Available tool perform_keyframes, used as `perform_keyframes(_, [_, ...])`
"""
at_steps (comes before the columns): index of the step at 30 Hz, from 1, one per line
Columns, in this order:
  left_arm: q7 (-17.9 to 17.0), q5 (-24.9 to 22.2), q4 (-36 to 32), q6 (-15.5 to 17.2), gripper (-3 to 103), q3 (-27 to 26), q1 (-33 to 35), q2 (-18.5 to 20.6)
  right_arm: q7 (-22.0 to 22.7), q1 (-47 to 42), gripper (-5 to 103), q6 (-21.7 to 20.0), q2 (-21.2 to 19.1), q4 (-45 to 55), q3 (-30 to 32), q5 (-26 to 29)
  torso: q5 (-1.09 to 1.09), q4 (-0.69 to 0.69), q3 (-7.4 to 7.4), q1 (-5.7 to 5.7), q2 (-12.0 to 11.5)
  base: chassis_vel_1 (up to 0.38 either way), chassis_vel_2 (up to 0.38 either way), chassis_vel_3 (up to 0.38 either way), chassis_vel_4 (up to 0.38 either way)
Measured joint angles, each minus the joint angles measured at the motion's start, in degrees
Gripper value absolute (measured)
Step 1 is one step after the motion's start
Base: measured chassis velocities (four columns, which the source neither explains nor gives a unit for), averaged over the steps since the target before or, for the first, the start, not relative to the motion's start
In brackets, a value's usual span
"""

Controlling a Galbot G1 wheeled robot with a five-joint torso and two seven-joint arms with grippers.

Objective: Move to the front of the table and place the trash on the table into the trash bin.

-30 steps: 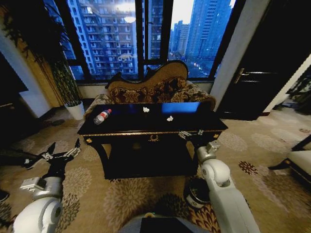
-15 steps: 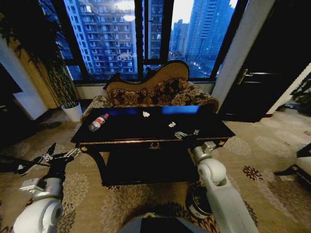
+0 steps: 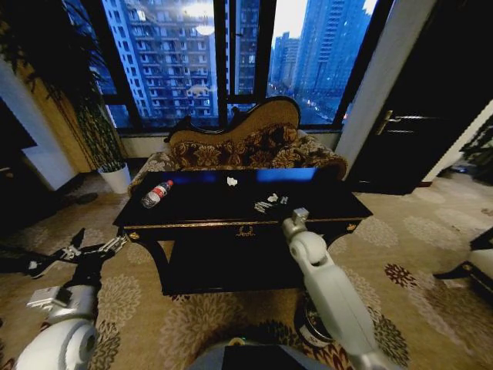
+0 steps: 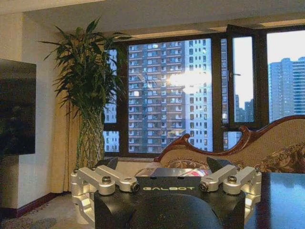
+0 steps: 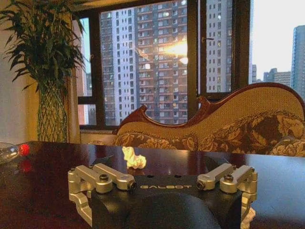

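Two arms frame our view of the glossy black rectangular table with gold trim (image 3: 192,220), which stands in front of an ornate patterned brown sofa (image 3: 246,146) and tall windows. Our right gripper (image 3: 269,203) reaches over the tabletop near its front edge, jaws spread wide, right beside a small white crumpled scrap (image 3: 273,198); whether the two touch we cannot tell. A second white crumpled scrap (image 3: 232,182) lies farther back toward the sofa, and our right wrist camera catches it just beyond the released fingers (image 5: 107,177). A clear plastic bottle with a red label and red cap (image 3: 157,193) lies on its side near the table's left end, well apart from the scraps. Our left gripper (image 3: 73,253) is held higher than the tabletop, off the table's left corner, over the patterned carpet, its fingers parted and gripping nothing. Part of the small round dark trash bin (image 3: 310,327) peeks out on the floor behind our right arm.
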Motion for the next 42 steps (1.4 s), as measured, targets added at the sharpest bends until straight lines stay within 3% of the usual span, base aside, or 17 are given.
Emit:
perform_keyframes(8, [-0.06, 0.49, 0.2, 0.04, 100, 0.24, -0.11, -0.45, 0.0, 4.21, 100, -4.28, -1.37, -3.55, -0.75, 0.48, 0.0, -0.01, 0.0, 0.0, 0.0, 0.0, 0.0, 0.0, 0.0])
perform_keyframes(11, [-0.07, 0.52, 0.46, 0.04, 100, 0.23, -0.19, -0.62, 0.01, 5.42, 100, -9.14, -2.23, -4.44, -0.66, 0.99, 0.0, -0.01, 0.0, 0.0, 0.0, 0.0, 0.0, 0.0, 0.0])
perform_keyframes(14, [-0.08, 0.51, 0.57, 0.03, 100, 0.13, -0.16, -0.65, 0.01, 5.64, 100, -10.35, -2.4, -4.97, -0.51, 1.29, 0.0, -0.01, 0.0, 0.0, 0.0, 0.0, 0.0, 0.0, 0.0])
perform_keyframes(42, [0.1, 0.02, 0.6, -1.34, 100, -0.52, 0.94, -0.74, 0.01, 6.46, 100, -8.64, -1.85, -10.12, 0.85, 0.93, 0.0, 0.0, -0.01, 0.0, 0.0, 0.0, 0.0, 0.0, 0.0])
